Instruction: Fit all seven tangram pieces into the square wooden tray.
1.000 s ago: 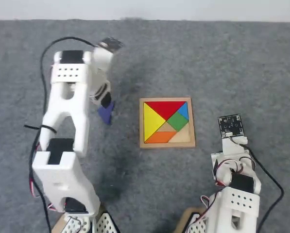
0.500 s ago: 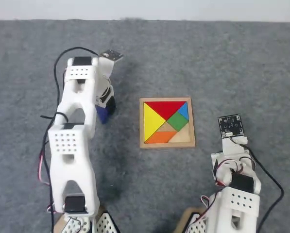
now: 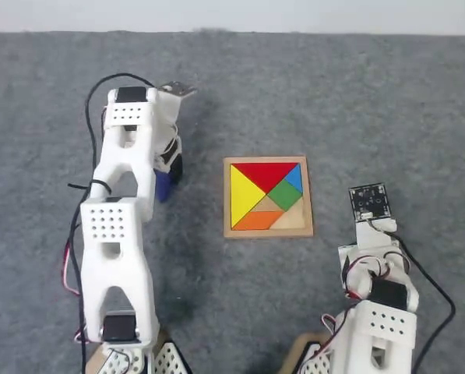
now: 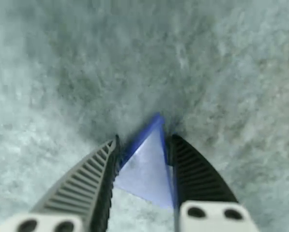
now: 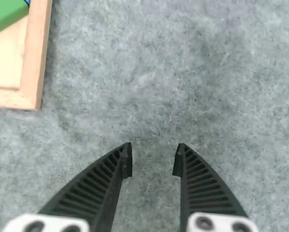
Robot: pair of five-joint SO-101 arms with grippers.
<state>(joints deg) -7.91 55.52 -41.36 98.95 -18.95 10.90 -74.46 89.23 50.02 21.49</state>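
High view. Shows the left gripper (image 3: 168, 173) low over the grey carpet (image 3: 333, 93), mostly tucked under its own white arm (image 3: 123, 179), pinching a dark blue triangle (image 3: 163, 187) that pokes out past the fingertips. Places the square wooden tray (image 3: 268, 233) well apart from that gripper, off toward the other arm's side, flat on the carpet. Inside the tray: red triangle (image 3: 265, 172), yellow triangle (image 3: 243, 199), green piece (image 3: 283, 193), small blue triangle (image 3: 294, 179), orange piece (image 3: 255, 220), with bare wood (image 3: 292, 218) just beside the orange one. Puts the right arm (image 3: 372, 304) near the tray's closest corner, not touching it.

Left wrist view. Fingers (image 4: 91, 183) pressed onto the dark blue triangle (image 4: 146, 169), one against each side, apex pointing forward between the tips. Apex down at the carpet, perhaps touching it; hard to tell.

Right wrist view. Right gripper (image 5: 153, 157) spread apart above bare carpet. Ahead of it and toward the left arm's side, clear of the fingertips, a corner of the tray (image 5: 35, 72), with the green piece (image 5: 4, 14) and bare wood (image 5: 6, 58) inside the rim.
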